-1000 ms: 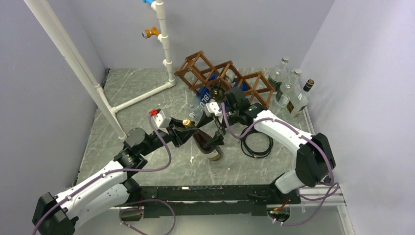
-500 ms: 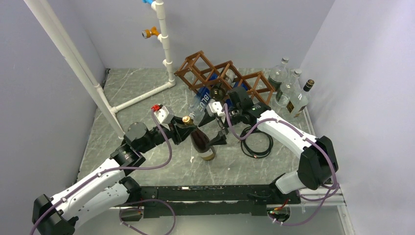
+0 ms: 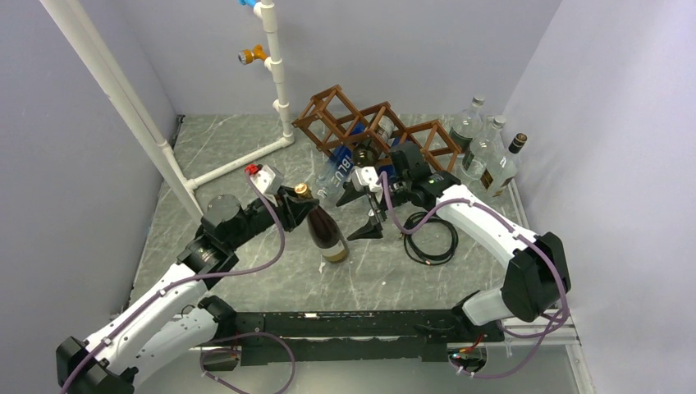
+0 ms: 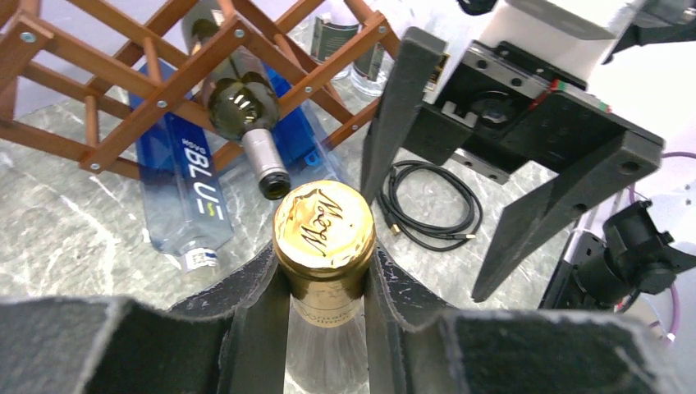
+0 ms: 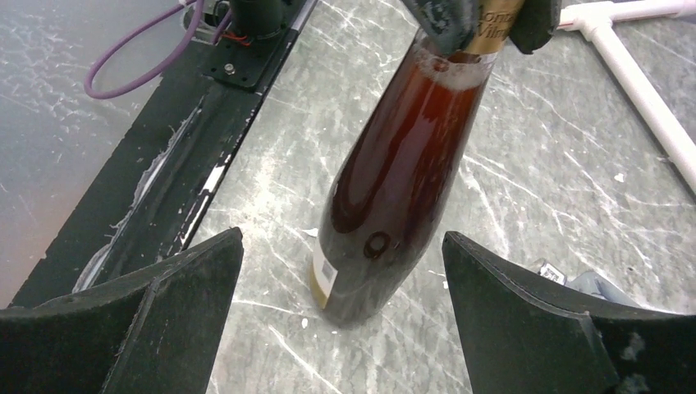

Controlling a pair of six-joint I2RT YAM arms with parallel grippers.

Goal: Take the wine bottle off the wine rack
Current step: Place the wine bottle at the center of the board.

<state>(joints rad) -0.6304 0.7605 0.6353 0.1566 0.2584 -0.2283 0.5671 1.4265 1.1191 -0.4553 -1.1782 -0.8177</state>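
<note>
The wine bottle [image 3: 324,234] is already off the wine rack [image 4: 161,104] — held just above the desk [image 3: 246,156] at its 7 o'clock, neck pinched by the left fingers [image 4: 254,312], right fingers [image 5: 525,328] spread empty at 3 o'clock — so only setting it down and release seem left.

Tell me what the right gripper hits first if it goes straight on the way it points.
The wine bottle, ahead of the right gripper, between its open fingers, neck held by the left gripper; distance unclear.
</note>
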